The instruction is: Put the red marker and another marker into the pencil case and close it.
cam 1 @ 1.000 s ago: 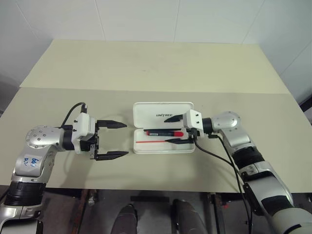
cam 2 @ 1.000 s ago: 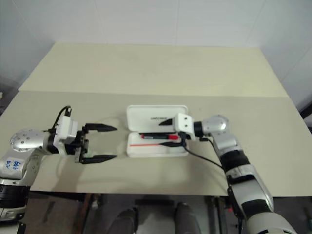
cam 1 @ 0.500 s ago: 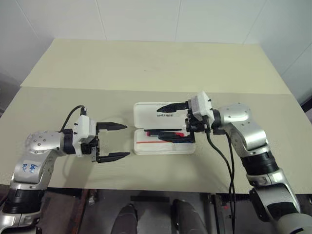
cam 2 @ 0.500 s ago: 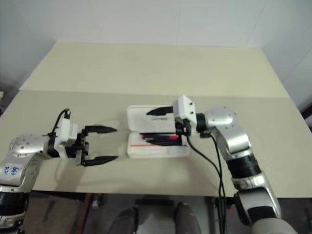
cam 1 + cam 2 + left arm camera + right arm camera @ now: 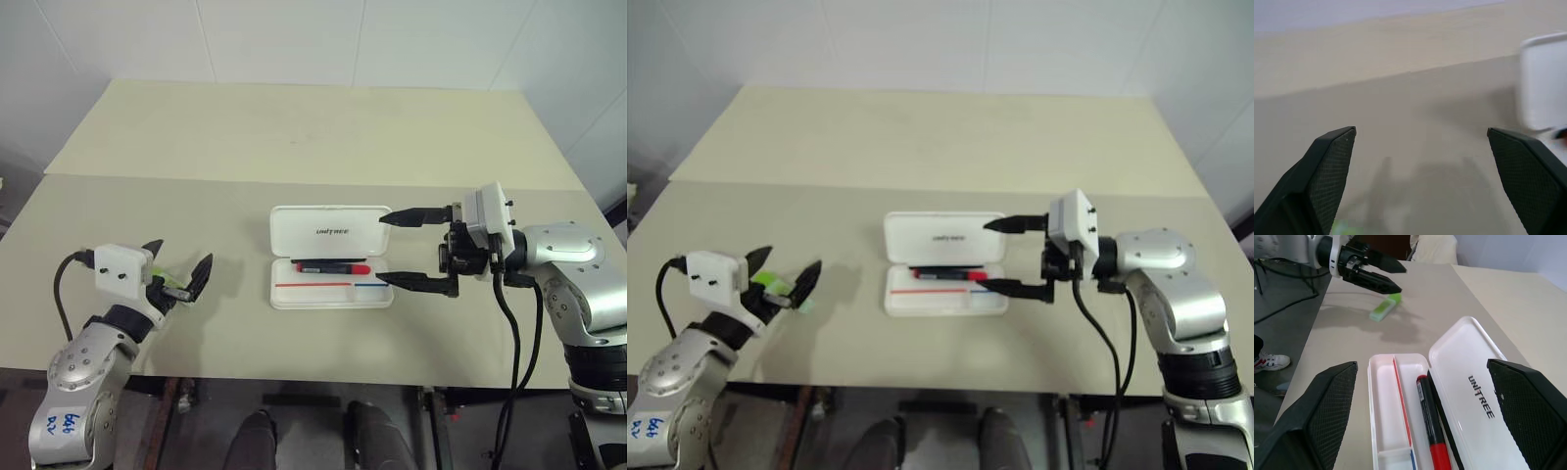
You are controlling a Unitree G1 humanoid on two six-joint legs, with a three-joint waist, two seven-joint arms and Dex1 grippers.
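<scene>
Red marker already in open case. Green highlighter on table, under spread L gripper. R gripper released too, beside case. Probably light, stiff, slick plastic; pinch across mid-barrel.

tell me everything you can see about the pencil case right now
The pencil case is a white, hard-looking plastic box with rounded corners, lying open on the table. Its hinged lid lies flat on the far side, with dark UNITREE lettering. A red-and-blue stripe runs along the tray, where the red marker lies. No pincer touches it.
</scene>
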